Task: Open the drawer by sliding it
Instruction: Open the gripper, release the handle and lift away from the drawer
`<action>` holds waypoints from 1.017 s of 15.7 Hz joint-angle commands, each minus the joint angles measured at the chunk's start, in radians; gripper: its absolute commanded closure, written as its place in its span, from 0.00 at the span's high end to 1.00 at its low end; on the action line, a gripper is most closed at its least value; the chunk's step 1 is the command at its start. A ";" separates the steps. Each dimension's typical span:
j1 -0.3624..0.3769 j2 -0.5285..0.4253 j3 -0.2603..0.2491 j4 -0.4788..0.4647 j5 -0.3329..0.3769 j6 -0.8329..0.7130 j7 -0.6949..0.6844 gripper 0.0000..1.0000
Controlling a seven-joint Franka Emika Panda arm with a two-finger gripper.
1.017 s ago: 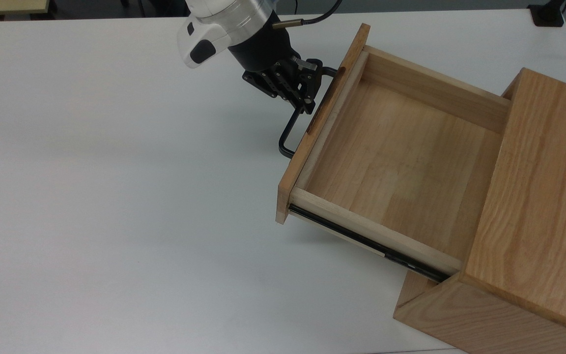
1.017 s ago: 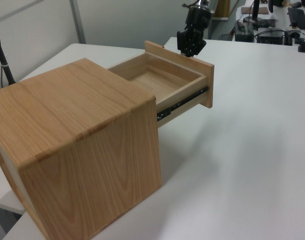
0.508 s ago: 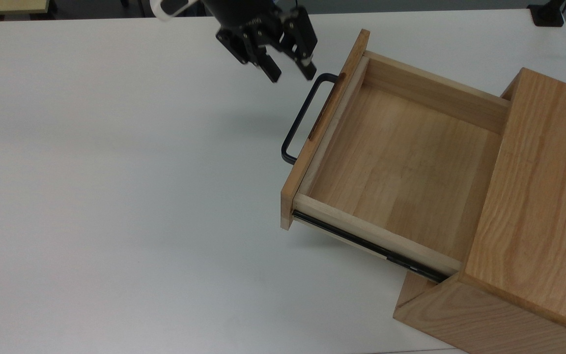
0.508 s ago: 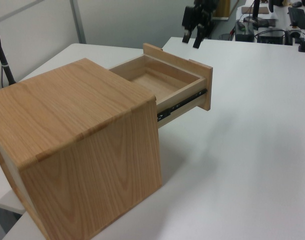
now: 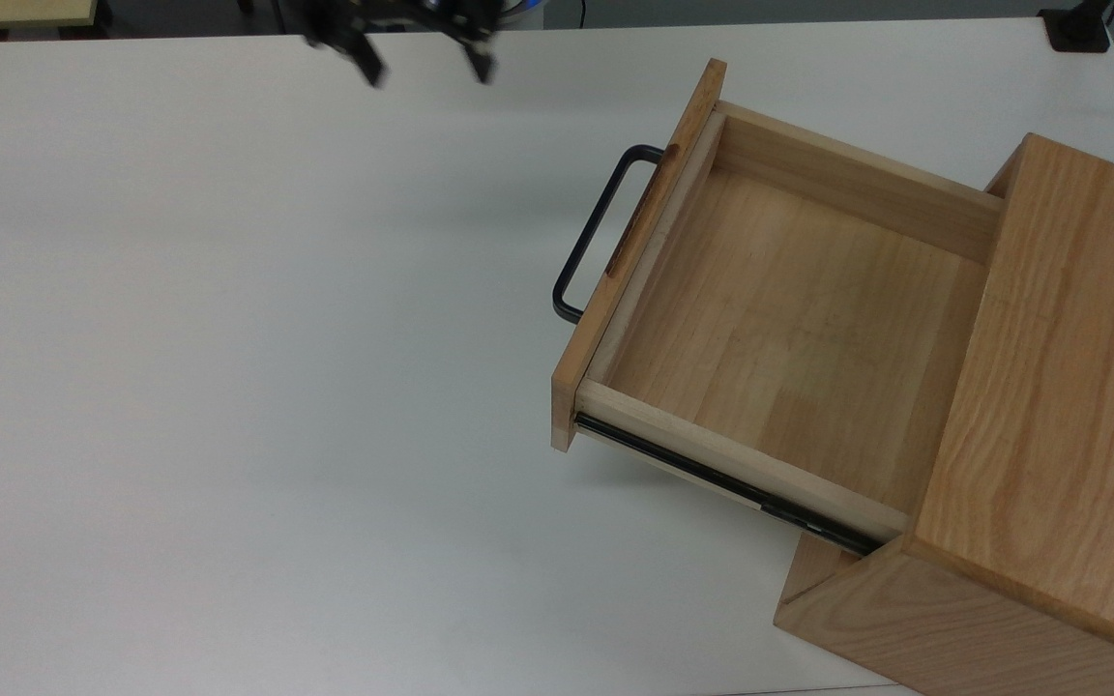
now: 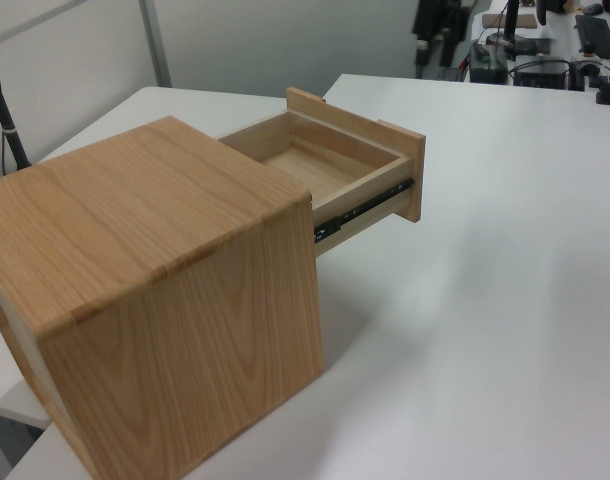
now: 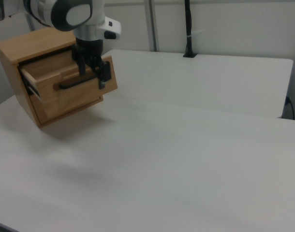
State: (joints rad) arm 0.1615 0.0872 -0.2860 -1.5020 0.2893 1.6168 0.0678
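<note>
Cabinet: a wooden cabinet (image 5: 1050, 406) is seen nearest in the left view, standing on the white desk (image 5: 228, 387).
Drawer: the drawer (image 5: 789, 319) is seen pulled well out of the cabinet, its empty box interior laid bare and a black side rail (image 5: 712, 474) exposed along the near side in the top view.
Handle: the thin black bar handle (image 5: 596, 232) is mounted on the front panel, on the top view's left, with nothing touching it.
Gripper: the gripper (image 5: 422, 58) is seen at the top view's upper edge, above the desk, well apart from the handle and to the top view's left of it. Its two fingers are spread wide and nothing is held between them.
Step in hand: the sliding is judged done; the arm appears to be in retreat from a released handle.
Next move: little more is judged to be called for than parking the arm clear of the drawer. If a fuller opening were wanted, the handle would have to be approached and clasped again, then drawn straight along the rails.
</note>
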 commanded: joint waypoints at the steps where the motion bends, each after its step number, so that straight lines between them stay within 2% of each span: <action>1: -0.046 -0.023 0.071 -0.018 -0.234 -0.040 -0.080 1.00; 3: -0.097 -0.018 0.144 -0.021 -0.333 -0.040 -0.114 1.00; 7: -0.201 -0.027 0.237 -0.021 -0.351 -0.043 -0.146 1.00; 8: -0.221 -0.033 0.241 -0.021 -0.345 -0.043 -0.146 1.00; 16: -0.211 -0.024 0.241 -0.014 -0.345 -0.047 -0.132 1.00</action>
State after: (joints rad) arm -0.0472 0.0743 -0.0594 -1.5078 -0.0488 1.5864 -0.0555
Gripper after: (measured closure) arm 0.000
